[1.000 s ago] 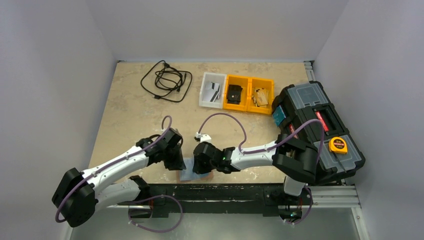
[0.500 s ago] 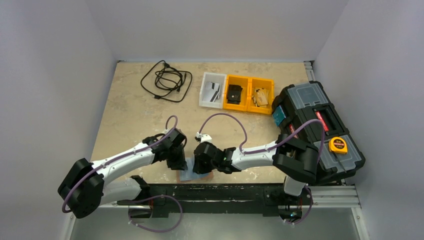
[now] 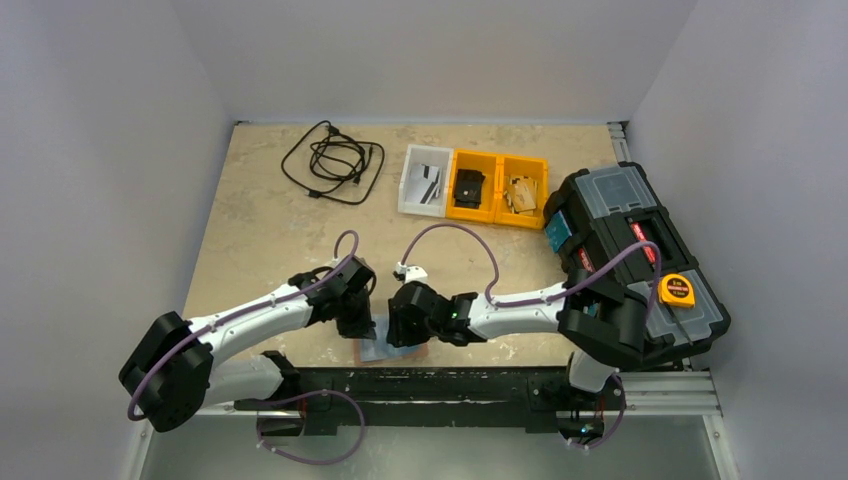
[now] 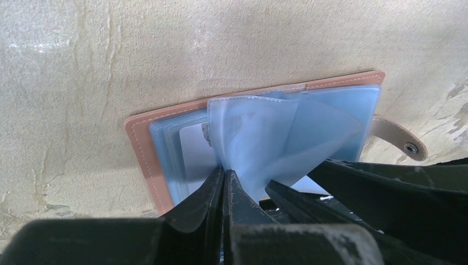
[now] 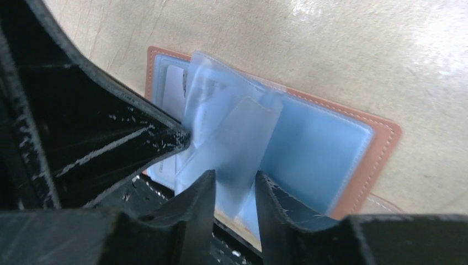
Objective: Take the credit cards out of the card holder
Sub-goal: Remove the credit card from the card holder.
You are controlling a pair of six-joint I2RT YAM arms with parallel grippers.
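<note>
The reddish-brown card holder [image 3: 388, 351] lies open at the table's near edge, its pale blue plastic sleeves fanned up [image 4: 138, 144] [image 5: 382, 150]. A grey-white card [image 4: 192, 150] sits in a left sleeve, also in the right wrist view [image 5: 175, 87]. My left gripper [image 3: 362, 329] [image 4: 224, 172] is shut on one raised sleeve leaf [image 4: 259, 132]. My right gripper [image 3: 401, 334] [image 5: 234, 186] is open, its fingers on either side of a pale blue flat piece [image 5: 248, 135] standing up from the holder. I cannot tell whether that piece is a card or a sleeve.
A black cable coil [image 3: 333, 160] lies at the back left. A white tray [image 3: 425, 180] and two yellow trays [image 3: 497, 187] stand at the back. A black toolbox [image 3: 630, 250] with a yellow tape measure [image 3: 677, 290] is on the right. A small white piece [image 3: 407, 271] is part of my right gripper.
My left gripper has shut at the holder's left side. My right gripper has stayed over the holder, shifting only slightly.
</note>
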